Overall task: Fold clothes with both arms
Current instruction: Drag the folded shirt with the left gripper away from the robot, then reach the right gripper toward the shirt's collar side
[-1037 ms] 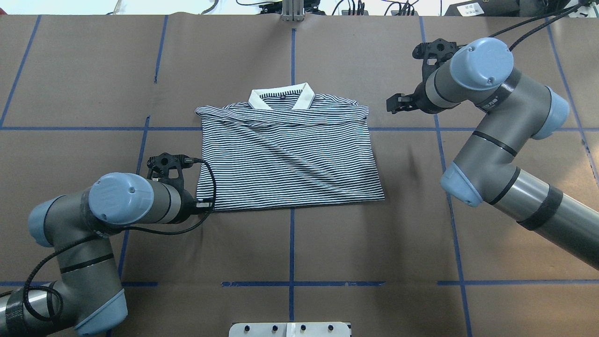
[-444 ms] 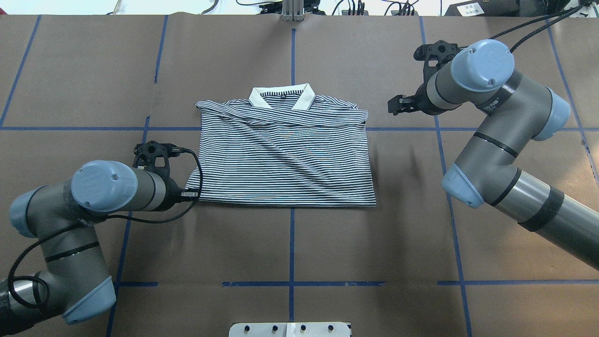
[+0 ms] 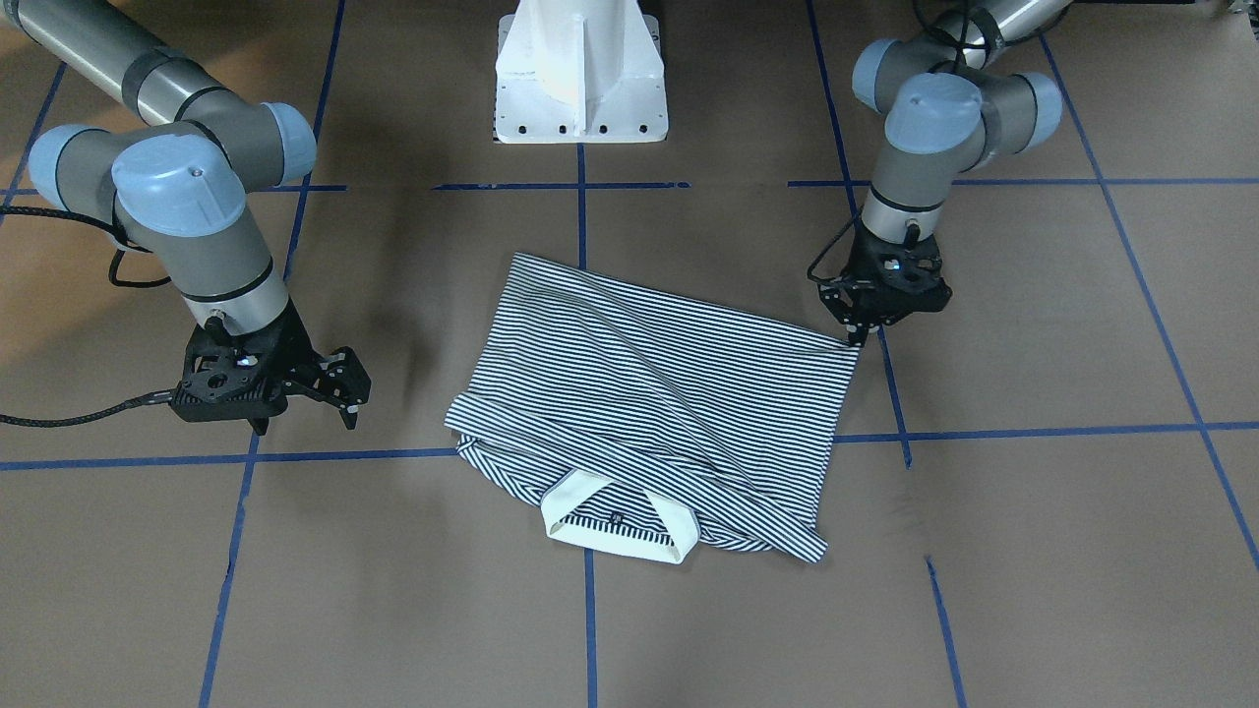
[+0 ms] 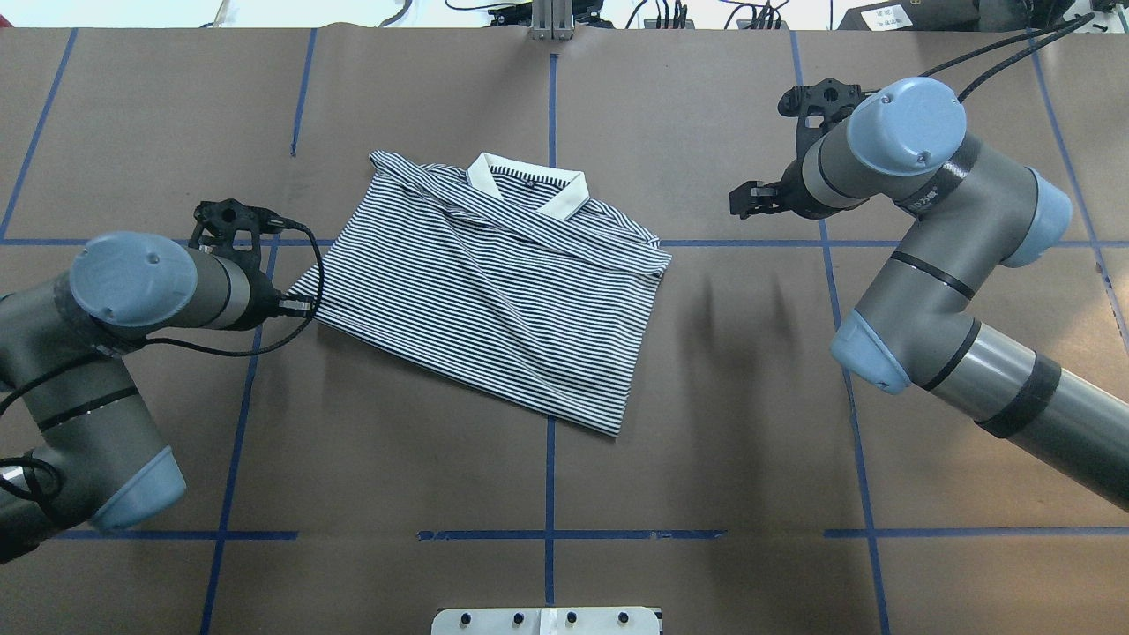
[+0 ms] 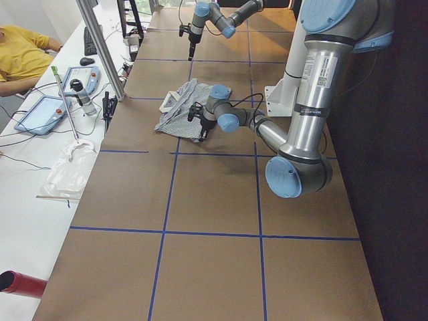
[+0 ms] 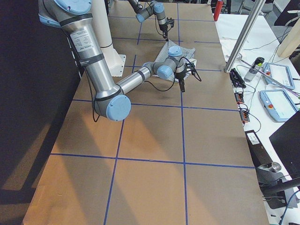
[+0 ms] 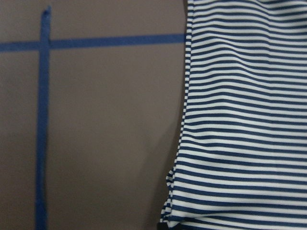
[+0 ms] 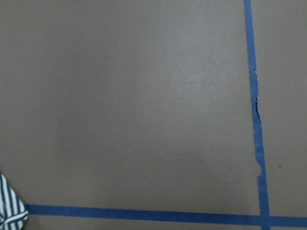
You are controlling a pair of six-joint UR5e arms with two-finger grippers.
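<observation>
The striped polo shirt [image 4: 494,282] lies folded and skewed on the brown table, with its cream collar [image 4: 529,183] at the far side. My left gripper [image 4: 295,304] is shut on the shirt's left corner, low over the table. The front-facing view shows the left gripper [image 3: 859,336] pinching that corner of the shirt [image 3: 649,393]. Striped cloth [image 7: 240,120] fills the right half of the left wrist view. My right gripper [image 4: 739,201] hovers open beyond the shirt's right side, holding nothing. In the front-facing view the right gripper [image 3: 305,408] has its fingers spread. Only a shirt edge [image 8: 8,211] shows in the right wrist view.
Blue tape lines [image 4: 549,476] divide the table into squares. The white pedestal base [image 3: 580,74] stands at the robot's side. A metal post [image 4: 551,22] rises at the far edge. Beyond it a bench holds tablets [image 5: 47,110], and a person's sleeve [image 5: 20,53] shows there.
My left gripper moved left and away from the robot, dragging the shirt's corner with it. The shirt swung round and now lies skewed. The right arm barely moved.
</observation>
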